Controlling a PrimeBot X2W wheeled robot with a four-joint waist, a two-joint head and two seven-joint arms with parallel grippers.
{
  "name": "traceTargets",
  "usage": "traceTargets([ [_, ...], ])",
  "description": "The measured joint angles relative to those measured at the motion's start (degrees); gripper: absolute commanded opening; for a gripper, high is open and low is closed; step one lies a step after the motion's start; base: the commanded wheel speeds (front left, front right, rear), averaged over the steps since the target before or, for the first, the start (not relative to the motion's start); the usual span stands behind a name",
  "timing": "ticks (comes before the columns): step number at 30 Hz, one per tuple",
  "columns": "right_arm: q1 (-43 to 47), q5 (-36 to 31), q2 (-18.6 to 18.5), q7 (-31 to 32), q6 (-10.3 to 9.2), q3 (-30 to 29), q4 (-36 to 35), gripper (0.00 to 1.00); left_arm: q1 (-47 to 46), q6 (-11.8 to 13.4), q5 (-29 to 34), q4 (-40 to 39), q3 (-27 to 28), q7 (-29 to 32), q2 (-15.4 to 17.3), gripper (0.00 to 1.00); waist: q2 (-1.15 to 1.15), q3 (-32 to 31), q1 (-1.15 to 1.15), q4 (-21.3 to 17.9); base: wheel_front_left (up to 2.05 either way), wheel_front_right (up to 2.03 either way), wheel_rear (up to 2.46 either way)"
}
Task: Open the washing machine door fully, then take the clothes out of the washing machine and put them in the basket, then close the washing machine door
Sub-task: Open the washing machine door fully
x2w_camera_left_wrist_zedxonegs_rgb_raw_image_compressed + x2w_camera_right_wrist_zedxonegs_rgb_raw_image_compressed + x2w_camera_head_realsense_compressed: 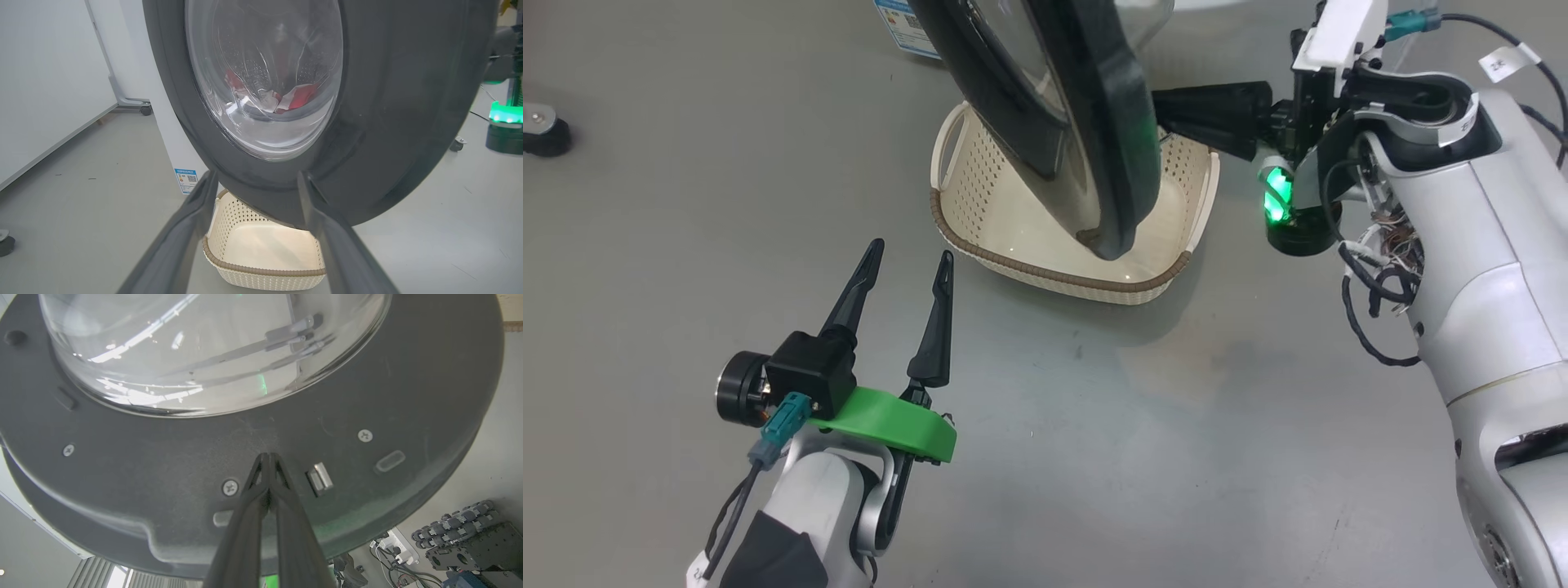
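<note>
Right gripper [268, 457], fingers pressed together with nothing between them, appears to rest its tips against the black inner rim of the door [163, 465], just below the glass bowl [212, 355] and beside the latch [320, 478], as the robot works on the first step: swinging the door fully open. The door stands partly open, edge-on to the head camera, its lower rim hanging over the basket [1045, 276] on the floor [686, 204]. The left gripper [911, 253] hovers near the basket, fingers apart and empty, facing the door's outer side. Through the glass, red-and-white clothes [300, 96] lie inside the washing machine [184, 161]. The next move likely calls for a steady outward push along the door's arc, tips kept on the rim so they do not slide onto the glass, until the way to the clothes is clear.
</note>
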Motion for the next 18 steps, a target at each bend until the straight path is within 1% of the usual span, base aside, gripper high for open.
traceTargets([
  [7,2.1,5.8,0.2,-0.1,0.00,5.8,-3.3,0.00,0.0,0.0,0.0,0.0,-0.4,0.0,0.0,1.00,0.00,-0.4,0.00,0.5,0.00,0.00,0.00],
  [18,4.8,13.3,0.2,-3.9,0.00,14.2,-8.2,0.00,0.5,0.0,0.0,0.1,-0.8,0.0,0.0,1.00,0.00,-0.9,0.00,1.2,0.00,0.00,0.00],
])
